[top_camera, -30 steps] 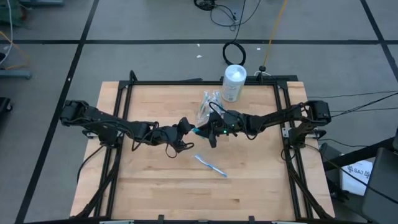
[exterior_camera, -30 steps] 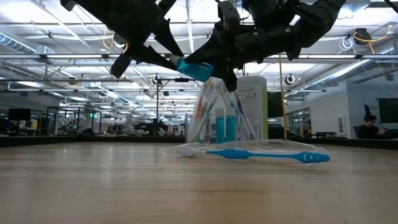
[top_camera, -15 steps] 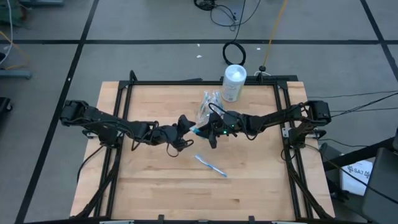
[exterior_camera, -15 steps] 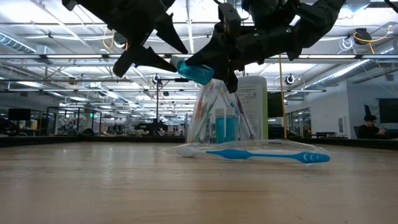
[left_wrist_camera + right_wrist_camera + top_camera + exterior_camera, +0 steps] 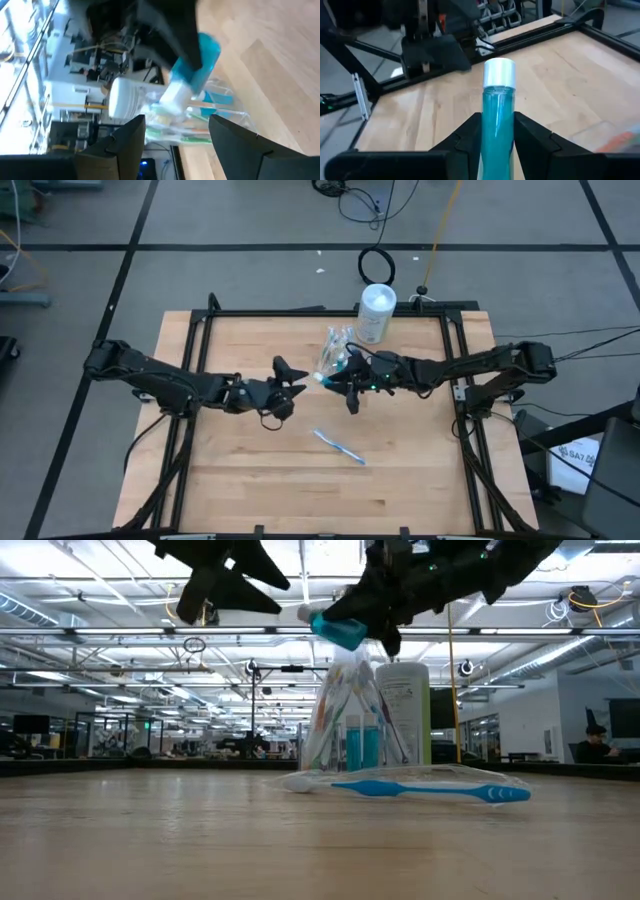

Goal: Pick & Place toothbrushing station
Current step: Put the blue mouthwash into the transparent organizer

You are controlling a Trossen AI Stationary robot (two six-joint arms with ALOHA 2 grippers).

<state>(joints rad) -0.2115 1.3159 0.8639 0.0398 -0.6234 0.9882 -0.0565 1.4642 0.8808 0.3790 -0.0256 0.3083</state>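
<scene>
One blue liquid-filled bottle [image 5: 497, 107] clamped between right gripper [image 5: 340, 383] fingers; left gripper [image 5: 291, 374] part open, empty, nearby.

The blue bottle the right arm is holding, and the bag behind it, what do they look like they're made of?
The small translucent blue bottle looks like glossy rigid plastic: light passes through its body, and its cap is opaque white. It is clamped in the right pincer. The crinkly clear bag seems thin plastic film, since it creases and shows the toothbrushes inside.
</scene>
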